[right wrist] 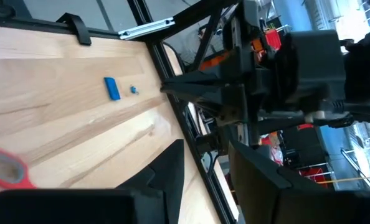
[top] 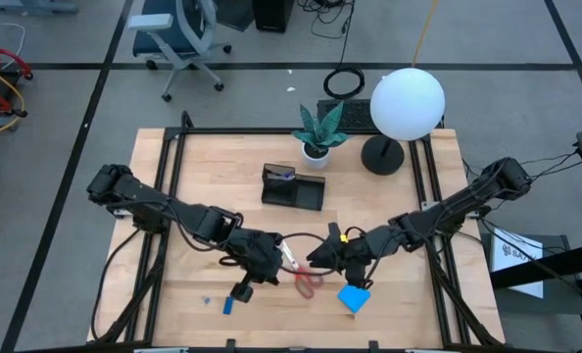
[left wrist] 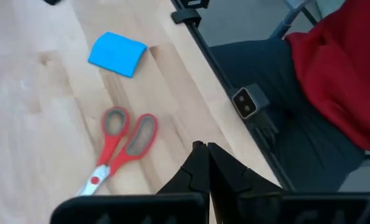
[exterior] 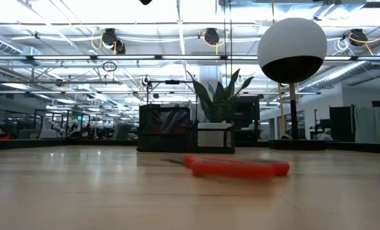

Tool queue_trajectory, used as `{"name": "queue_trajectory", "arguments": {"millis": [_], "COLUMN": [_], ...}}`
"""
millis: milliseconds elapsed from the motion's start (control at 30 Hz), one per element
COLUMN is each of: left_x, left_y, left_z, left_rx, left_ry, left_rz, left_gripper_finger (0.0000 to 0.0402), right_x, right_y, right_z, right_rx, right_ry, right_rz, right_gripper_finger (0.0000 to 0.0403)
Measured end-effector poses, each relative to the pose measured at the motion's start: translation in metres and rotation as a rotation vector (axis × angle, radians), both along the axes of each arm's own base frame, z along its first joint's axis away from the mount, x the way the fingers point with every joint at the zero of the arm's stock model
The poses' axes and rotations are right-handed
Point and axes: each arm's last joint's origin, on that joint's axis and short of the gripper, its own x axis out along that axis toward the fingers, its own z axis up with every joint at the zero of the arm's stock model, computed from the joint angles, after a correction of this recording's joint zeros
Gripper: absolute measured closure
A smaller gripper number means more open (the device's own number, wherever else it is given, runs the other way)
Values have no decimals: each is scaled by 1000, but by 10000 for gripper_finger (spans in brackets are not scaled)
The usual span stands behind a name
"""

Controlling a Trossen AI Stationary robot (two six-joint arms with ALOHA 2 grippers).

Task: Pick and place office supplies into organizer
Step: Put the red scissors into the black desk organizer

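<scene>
Red-handled scissors are shown flat on the table, just beside and between both pincers, long axis running across the line between left gripper, empty and pressed shut, and right gripper, part-open and empty; neither is clearly nearer.

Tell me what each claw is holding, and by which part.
Nothing is held. The left claw is shut with nothing between its fingers; the right claw is open and empty. The scissors lie on the table.

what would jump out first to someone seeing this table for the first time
A big white globe lamp stands at the table's far edge beside a potted green plant. Near the front, red-handled scissors and a bright blue square pad lie where the two dark arms meet, the left end effector shut.
</scene>
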Motion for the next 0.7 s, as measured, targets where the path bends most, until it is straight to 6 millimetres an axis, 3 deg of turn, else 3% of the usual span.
{"name": "queue_trajectory", "arguments": {"millis": [367, 700], "left_x": [-8, -8], "left_y": [8, 7], "left_z": [-10, -10], "left_rx": [155, 151], "left_ry": [103, 109], "left_rz": [130, 140], "left_gripper_finger": [351, 321], "right_x": [0, 0], "right_y": [-2, -1], "right_z": [0, -1], "right_rx": [131, 215], "right_ry": [22, 45], "right_rz": [-113, -118], "right_gripper_finger": [287, 287]}}
